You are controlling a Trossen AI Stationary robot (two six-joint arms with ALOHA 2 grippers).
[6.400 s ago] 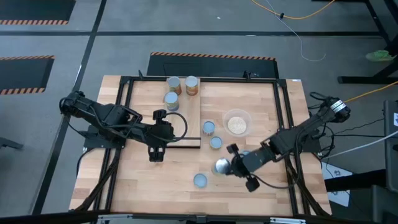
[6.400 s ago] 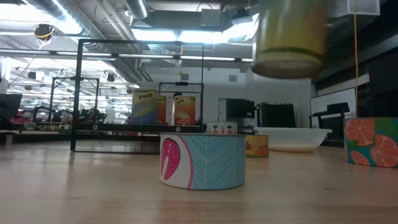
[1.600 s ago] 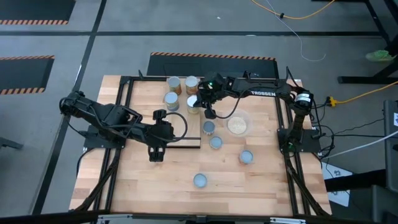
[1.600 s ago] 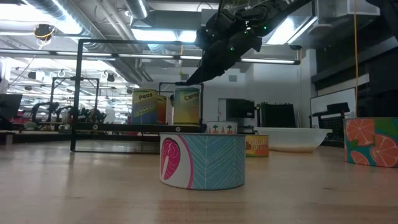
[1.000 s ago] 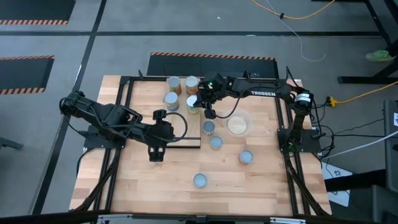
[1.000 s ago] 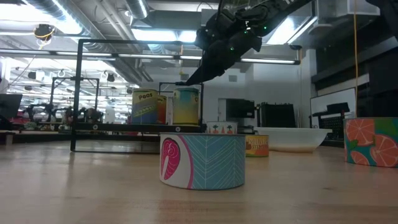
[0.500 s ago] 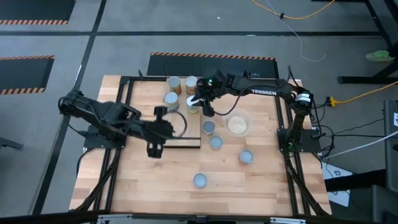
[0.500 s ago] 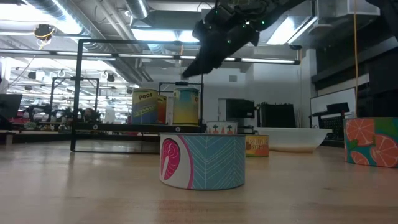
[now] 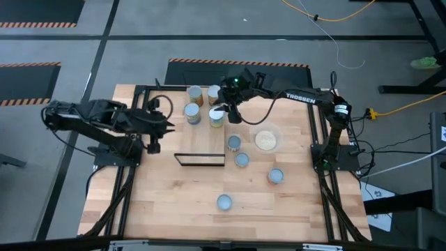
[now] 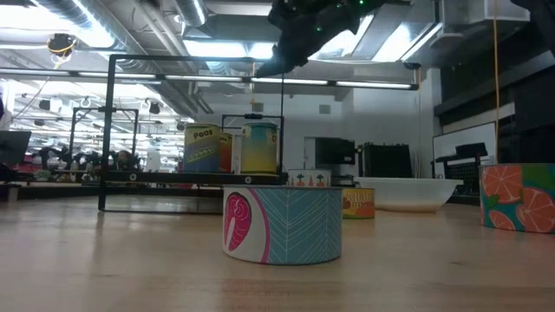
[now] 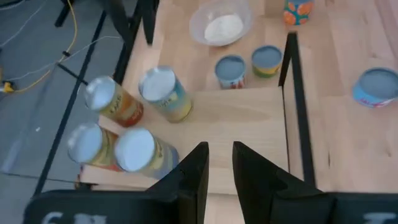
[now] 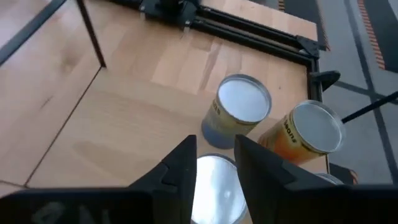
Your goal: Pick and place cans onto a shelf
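Note:
Several cans stand on their bases on the shelf (image 9: 202, 143), a light-wood board with a black frame: two at its far end (image 9: 194, 93) (image 9: 214, 95), one (image 9: 191, 112) in front of them, and one with a silver top (image 9: 217, 117) at the right edge. My right gripper (image 9: 227, 113) hangs open just above that last can (image 12: 214, 186), clear of it, high in the low view (image 10: 290, 43). My left gripper (image 9: 152, 143) is open and holds nothing, left of the shelf; its wrist view looks over the shelf cans (image 11: 163, 92).
More cans stand on the table right of and nearer than the shelf (image 9: 234, 143) (image 9: 242, 160) (image 9: 276, 176) (image 9: 224, 202). A clear bowl (image 9: 265, 138) with beige contents sits right of the shelf. A black frame (image 9: 317, 125) runs round the table.
My right gripper has let go of the silver-topped can and gone up, clear of it; the can stays upright on the shelf. My left gripper has drawn back from the shelf's near end toward the table's left edge and a little toward the far edge.

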